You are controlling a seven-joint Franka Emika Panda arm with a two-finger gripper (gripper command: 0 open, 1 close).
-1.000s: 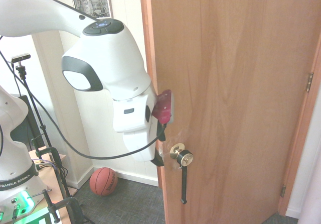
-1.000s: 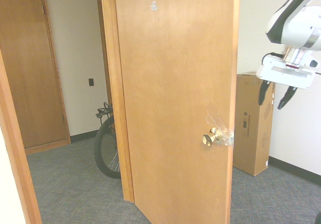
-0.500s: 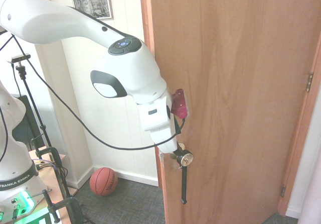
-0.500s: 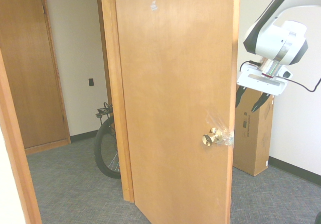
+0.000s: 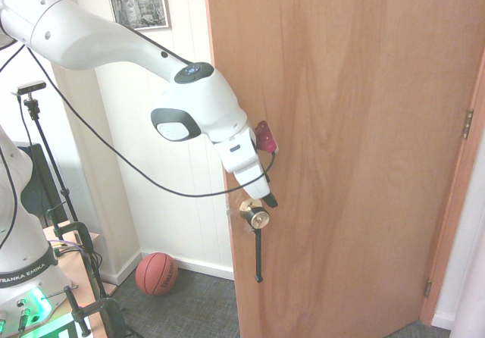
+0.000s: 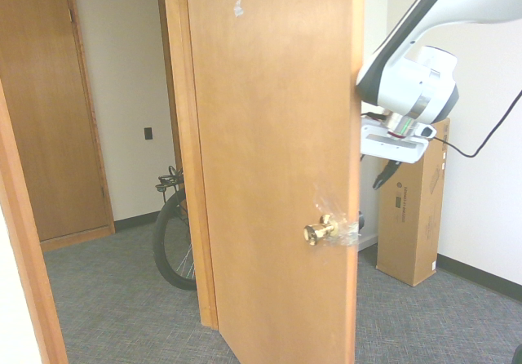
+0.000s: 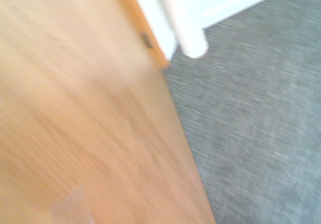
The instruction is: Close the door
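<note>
In the first exterior view, the knob [image 5: 259, 218] of the upright, ajar door [image 5: 364, 141] is placed near seven o'clock from the end effector [image 5: 268, 199], whose fingers are parted, nothing seen gripped.

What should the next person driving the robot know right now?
Gripper: open, holding nothing, just above the brass knob on its side of the door. I can't tell if it touches the door.
Black strap: hanging from that knob.
Done: arm is at the door's knob side.
Left: door stands open; it probably needs a push until it shuts.
</note>
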